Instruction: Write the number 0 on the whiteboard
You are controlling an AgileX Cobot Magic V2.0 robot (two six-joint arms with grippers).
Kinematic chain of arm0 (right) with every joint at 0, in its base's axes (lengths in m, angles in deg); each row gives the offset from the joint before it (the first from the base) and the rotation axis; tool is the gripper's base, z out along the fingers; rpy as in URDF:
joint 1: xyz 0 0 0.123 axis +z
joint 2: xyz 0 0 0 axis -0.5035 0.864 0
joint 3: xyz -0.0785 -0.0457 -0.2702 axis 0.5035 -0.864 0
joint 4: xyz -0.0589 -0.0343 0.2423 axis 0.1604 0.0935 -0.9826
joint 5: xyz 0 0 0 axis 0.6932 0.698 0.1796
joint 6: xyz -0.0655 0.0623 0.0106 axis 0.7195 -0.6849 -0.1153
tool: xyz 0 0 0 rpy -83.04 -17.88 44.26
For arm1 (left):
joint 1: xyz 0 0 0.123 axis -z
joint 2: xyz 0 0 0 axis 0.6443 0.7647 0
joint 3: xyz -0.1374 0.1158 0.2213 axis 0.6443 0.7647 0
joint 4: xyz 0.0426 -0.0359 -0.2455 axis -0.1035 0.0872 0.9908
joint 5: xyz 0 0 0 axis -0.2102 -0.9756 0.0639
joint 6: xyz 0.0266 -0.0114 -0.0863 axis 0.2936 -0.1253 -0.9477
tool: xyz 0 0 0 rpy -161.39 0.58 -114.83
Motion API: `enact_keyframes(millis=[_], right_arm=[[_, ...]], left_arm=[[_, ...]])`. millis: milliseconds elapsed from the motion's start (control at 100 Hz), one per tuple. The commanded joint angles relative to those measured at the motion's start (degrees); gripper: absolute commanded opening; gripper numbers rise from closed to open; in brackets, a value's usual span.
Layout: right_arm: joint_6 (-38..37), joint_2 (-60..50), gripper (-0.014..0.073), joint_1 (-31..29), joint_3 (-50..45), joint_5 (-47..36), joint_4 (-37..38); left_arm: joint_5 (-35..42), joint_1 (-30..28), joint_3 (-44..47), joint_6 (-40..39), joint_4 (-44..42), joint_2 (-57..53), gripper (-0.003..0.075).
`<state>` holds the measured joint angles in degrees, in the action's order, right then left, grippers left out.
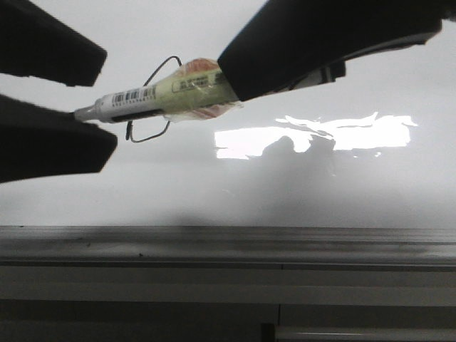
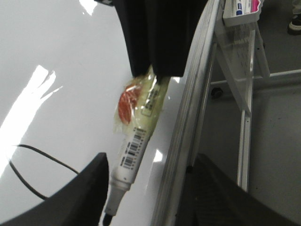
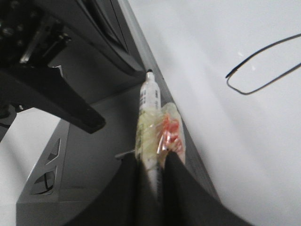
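The whiteboard [image 1: 285, 192] fills the front view, its grey rail [image 1: 214, 246] along the near edge. My right gripper [image 1: 242, 80] is shut on a white marker [image 1: 142, 101] wrapped in yellowish tape. The marker's tip points left, into the gap of my open left gripper [image 1: 100, 105], close to its lower finger. A thin black loop, the number 0 [image 1: 142, 140], shows partly behind the marker. In the left wrist view the marker [image 2: 136, 141] hangs between the spread fingers [image 2: 89, 188]. The right wrist view shows the marker [image 3: 150, 99] clamped and the number 0 [image 3: 244, 93] on the whiteboard [image 3: 211, 141].
A bright glare patch [image 1: 313, 135] lies on the board to the right of the marker. Beyond the rail [image 2: 188, 117] in the left wrist view are the board's white stand frame [image 2: 244, 141] and a tray of markers [image 2: 240, 12].
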<state>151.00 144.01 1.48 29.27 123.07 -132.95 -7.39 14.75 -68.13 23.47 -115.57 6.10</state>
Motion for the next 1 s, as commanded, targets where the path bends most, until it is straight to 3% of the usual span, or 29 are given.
enact_keyframes(millis=[0,300,560,830,900,990], right_arm=[[-0.12,-0.75,-0.0057,-0.32,2.25,1.83,-2.01],[-0.12,-0.75,-0.0057,-0.32,2.25,3.26,-2.14],[-0.12,-0.75,-0.0057,-0.32,2.25,4.20,-3.39],[-0.12,-0.64,-0.0057,-0.32,2.25,4.21,-3.39],[-0.12,-0.56,-0.0057,-0.32,2.25,4.34,-3.48],[-0.12,-0.56,-0.0057,-0.32,2.25,4.84,-3.48]], left_arm=[[-1.76,-0.05,-1.49,0.11,-0.47,0.95,0.0368],[-1.57,-0.05,-1.49,0.39,-0.47,1.55,0.0364],[2.60,-0.05,-1.49,0.47,-0.47,1.60,0.0242],[2.47,-0.05,-1.49,1.73,-0.47,1.60,0.0225],[2.47,-0.05,-1.49,1.73,-0.47,1.60,0.0180],[2.47,-0.05,-1.49,1.73,-0.47,1.60,0.0060]])
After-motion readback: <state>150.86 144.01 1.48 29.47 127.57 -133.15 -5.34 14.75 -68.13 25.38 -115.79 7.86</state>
